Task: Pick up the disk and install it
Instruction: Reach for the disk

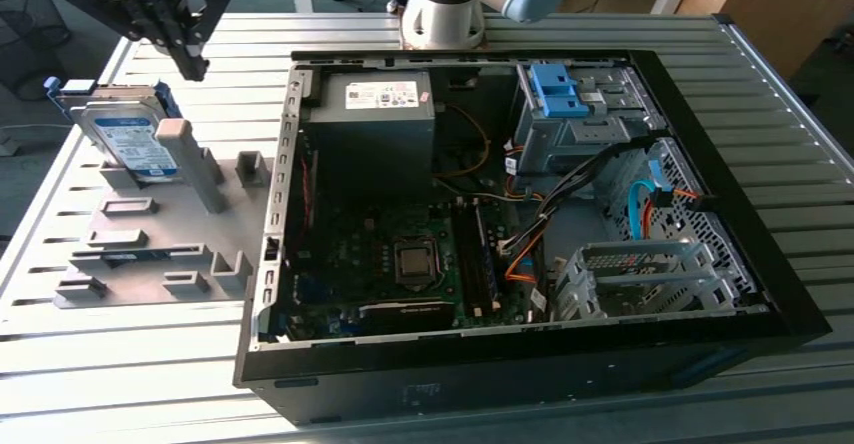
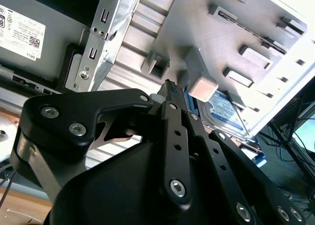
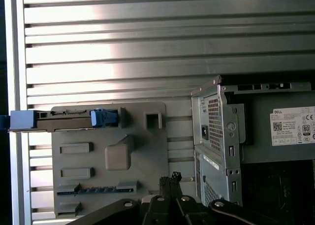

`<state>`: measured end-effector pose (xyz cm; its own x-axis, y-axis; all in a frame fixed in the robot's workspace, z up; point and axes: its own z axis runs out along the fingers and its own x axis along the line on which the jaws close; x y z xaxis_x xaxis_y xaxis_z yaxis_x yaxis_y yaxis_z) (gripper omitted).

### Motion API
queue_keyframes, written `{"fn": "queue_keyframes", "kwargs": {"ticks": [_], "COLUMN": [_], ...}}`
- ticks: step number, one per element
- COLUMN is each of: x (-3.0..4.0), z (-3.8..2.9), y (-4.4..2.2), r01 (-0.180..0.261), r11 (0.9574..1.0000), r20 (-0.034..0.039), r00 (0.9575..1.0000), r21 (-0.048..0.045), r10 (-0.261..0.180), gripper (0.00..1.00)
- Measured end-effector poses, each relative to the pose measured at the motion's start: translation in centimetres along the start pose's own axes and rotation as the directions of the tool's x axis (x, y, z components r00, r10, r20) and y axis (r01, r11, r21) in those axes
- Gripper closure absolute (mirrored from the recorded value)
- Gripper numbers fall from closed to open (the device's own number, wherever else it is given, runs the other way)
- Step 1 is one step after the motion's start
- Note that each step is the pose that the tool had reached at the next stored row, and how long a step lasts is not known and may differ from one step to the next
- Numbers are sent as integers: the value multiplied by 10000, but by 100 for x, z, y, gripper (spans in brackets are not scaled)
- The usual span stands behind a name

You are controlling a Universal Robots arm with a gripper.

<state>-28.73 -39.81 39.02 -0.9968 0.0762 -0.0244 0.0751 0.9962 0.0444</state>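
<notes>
Plainly, disk [image 1: 130,139] stands on edge — tilted.

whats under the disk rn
The disk stands on edge on the grey fixture plate, beside a grey post. What holds its lower edge is hidden by the disk itself.

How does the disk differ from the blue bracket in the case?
The disk leans on the grey fixture outside the case; the blue bracket sits inside it. The disk shows a silver body with a label; the bracket looks plain blue plastic. Both have blue plastic parts.
</notes>
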Motion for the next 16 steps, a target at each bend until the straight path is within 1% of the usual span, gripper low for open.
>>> {"fn": "queue_keyframes", "kwargs": {"ticks": [16], "x": [43], "z": [8], "y": [-4], "r01": [0], "r11": [10000], "r20": [0], "r00": [10000], "r21": [1], "r10": [0], "gripper": [89]}}
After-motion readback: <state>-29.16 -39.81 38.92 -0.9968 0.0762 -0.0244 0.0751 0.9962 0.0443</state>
